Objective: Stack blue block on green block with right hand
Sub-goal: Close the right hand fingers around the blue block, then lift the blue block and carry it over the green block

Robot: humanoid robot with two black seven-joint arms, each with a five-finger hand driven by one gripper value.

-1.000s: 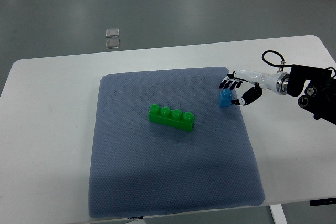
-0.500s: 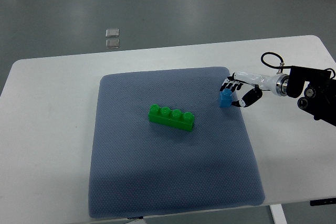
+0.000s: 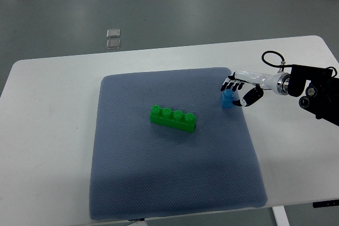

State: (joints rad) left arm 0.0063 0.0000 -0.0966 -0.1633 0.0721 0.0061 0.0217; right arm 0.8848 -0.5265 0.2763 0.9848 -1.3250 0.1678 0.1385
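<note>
Right hand (image 3: pixel 239 89) | reaching from right edge | fingers closing on blue block (image 3: pixel 228 99)

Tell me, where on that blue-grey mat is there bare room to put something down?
The mat is bare in front of the green block, and left of it. It is crowded only at the right edge, where the right hand is at the blue block.

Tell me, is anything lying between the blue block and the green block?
No. In the top view, only bare blue-grey mat lies between the blue block and the green block.
</note>
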